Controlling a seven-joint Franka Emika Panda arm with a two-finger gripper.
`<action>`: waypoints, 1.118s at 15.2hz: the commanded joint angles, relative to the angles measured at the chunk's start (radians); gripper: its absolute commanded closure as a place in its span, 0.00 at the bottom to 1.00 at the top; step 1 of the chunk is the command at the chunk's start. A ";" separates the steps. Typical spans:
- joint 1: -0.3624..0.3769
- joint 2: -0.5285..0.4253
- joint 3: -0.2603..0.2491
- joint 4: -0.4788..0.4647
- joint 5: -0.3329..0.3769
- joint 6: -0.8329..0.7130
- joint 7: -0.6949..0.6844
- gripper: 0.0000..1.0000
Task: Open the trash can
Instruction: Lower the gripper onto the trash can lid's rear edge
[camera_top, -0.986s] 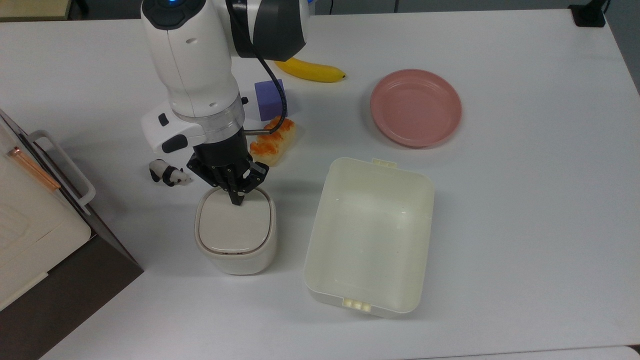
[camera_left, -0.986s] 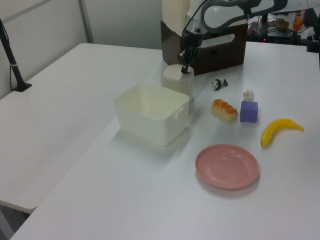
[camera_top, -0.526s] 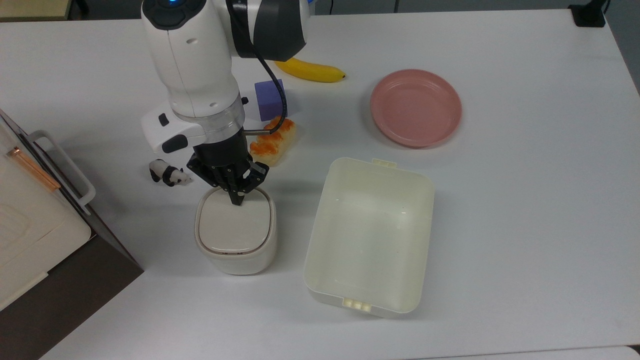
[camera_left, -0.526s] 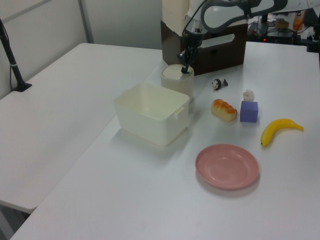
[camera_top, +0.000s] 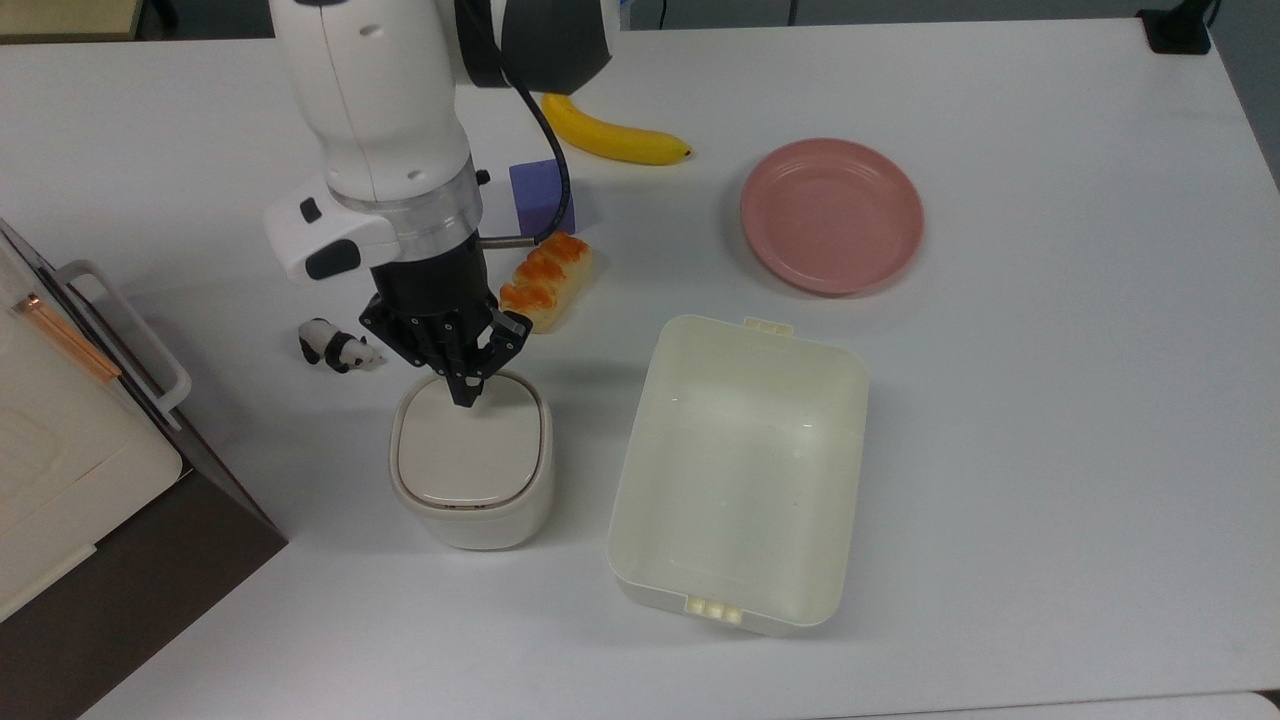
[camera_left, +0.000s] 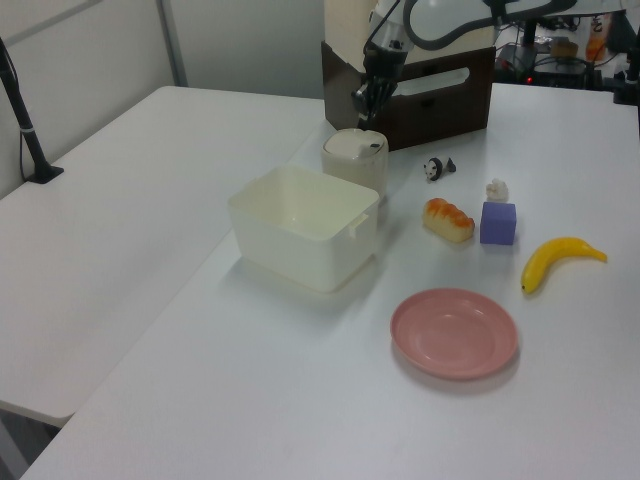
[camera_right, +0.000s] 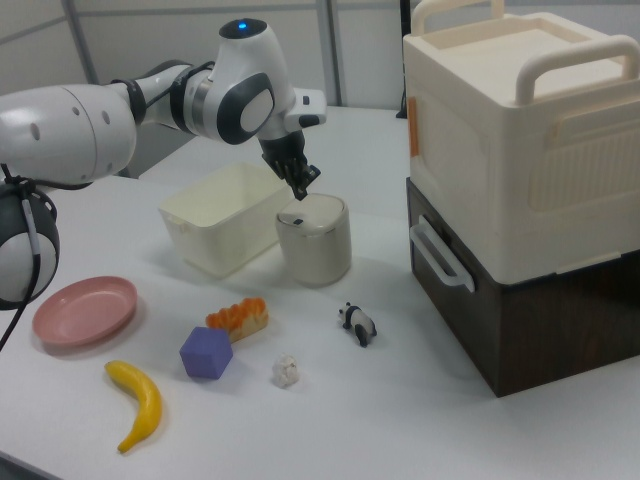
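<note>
white worktop (camera_top: 1000, 420), office clutter behind it, a stacked cream-and-brown cabinet (camera_right: 520, 190) at one side.

top view: you have the trash can (camera_top: 470, 465) near the top view's left, lid flat and closed, the lidless cream tub (camera_top: 735, 470) just beside it on the top view's right. the gripper (camera_top: 464, 392) hangs over the lid's far edge, fingers pressed together into one point, aimed down at a slight tilt. a toy panda (camera_top: 338, 349) and a bread piece (camera_top: 545, 280) sit near; purple cube (camera_top: 540, 195), banana (camera_top: 615, 140) and pink plate (camera_top: 830, 215) lie further off.

left view: the gripper (camera_left: 364, 112) is clear of the trash can (camera_left: 354, 160), above it with a gap showing. a small dark mark shows on the lid on the side under the tip; judge that to be the push button.

right view: the gripper (camera_right: 304, 187) stands just over the lid's near rim of the trash can (camera_right: 314, 238); the dark button sits almost directly below the tip.

the relation that matters: the button lies straight below the closed tip, so the move looks like a plain vertical press. lid not yet open. watch that the tip lands on the button, not the lid panel beside it.
</note>
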 joint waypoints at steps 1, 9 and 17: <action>0.008 -0.022 -0.002 -0.025 -0.015 -0.001 0.015 1.00; 0.009 -0.014 -0.002 -0.045 -0.018 -0.001 0.008 1.00; 0.012 0.000 -0.002 -0.076 -0.039 -0.001 0.007 1.00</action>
